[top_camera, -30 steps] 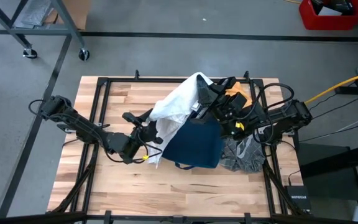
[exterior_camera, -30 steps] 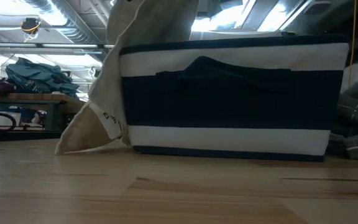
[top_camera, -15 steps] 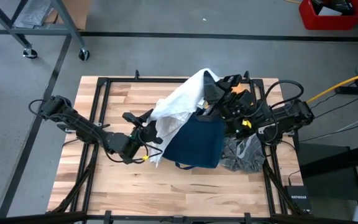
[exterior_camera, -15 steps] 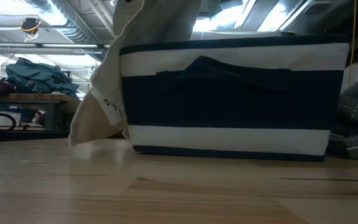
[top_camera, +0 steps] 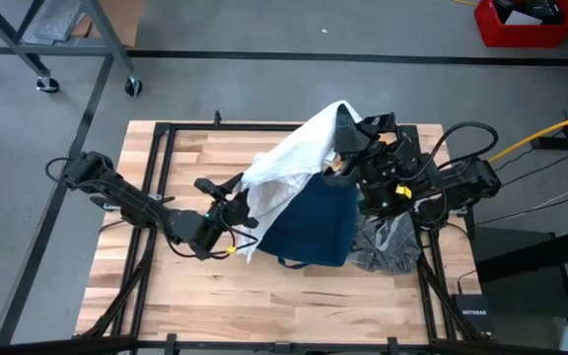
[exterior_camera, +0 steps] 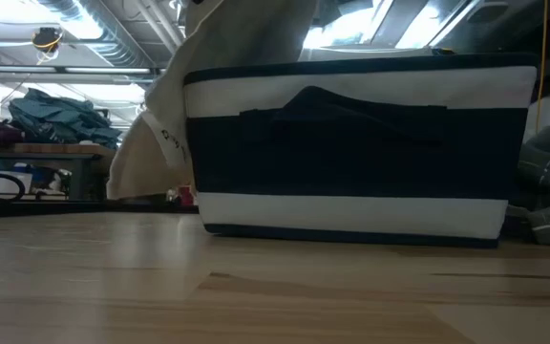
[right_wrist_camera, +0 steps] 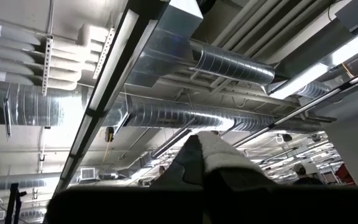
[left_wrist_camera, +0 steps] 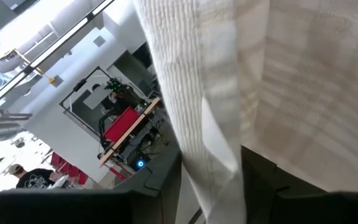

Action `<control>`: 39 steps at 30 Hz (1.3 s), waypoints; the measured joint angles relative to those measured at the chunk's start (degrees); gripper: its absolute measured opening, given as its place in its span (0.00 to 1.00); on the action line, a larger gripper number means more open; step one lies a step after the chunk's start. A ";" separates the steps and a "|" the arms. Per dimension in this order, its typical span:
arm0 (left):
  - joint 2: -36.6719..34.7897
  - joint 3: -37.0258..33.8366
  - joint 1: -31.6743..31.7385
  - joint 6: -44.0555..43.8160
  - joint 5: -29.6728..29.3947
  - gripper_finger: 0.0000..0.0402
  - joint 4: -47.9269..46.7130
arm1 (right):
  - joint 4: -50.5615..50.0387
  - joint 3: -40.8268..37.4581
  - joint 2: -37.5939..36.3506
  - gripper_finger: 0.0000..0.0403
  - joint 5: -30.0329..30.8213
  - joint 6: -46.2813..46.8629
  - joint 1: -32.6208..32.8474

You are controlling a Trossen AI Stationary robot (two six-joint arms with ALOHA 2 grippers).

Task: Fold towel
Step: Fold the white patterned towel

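The right gripper (top_camera: 348, 126) is pinching the top corner of the white towel (top_camera: 289, 163) and holding it up high over the back of the table (top_camera: 166, 286). Its fingers are pressed together on the cloth. The towel is hanging down across the dark blue and white basket (exterior_camera: 356, 153), which is sitting on the table. The left gripper (top_camera: 240, 212) is partly open at the towel's lower edge, just beside the basket. A grey cloth (top_camera: 388, 242) is lying crumpled near the basket, under the right arm.
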 joint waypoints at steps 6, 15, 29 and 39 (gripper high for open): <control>0.00 0.00 0.00 0.00 0.00 0.28 -0.02 | 1.17 0.00 -0.65 0.00 -1.46 0.16 0.00; 0.00 0.00 0.00 -0.02 0.00 0.28 -0.02 | 1.13 0.02 -1.99 0.00 -3.52 0.49 0.35; 0.00 0.00 0.24 -6.32 0.14 0.28 -0.66 | 1.17 0.02 -2.10 0.00 -4.86 0.62 0.70; 0.09 -0.02 0.85 -20.07 4.47 0.28 -13.98 | 1.12 0.02 -2.07 0.00 -5.45 0.62 0.70</control>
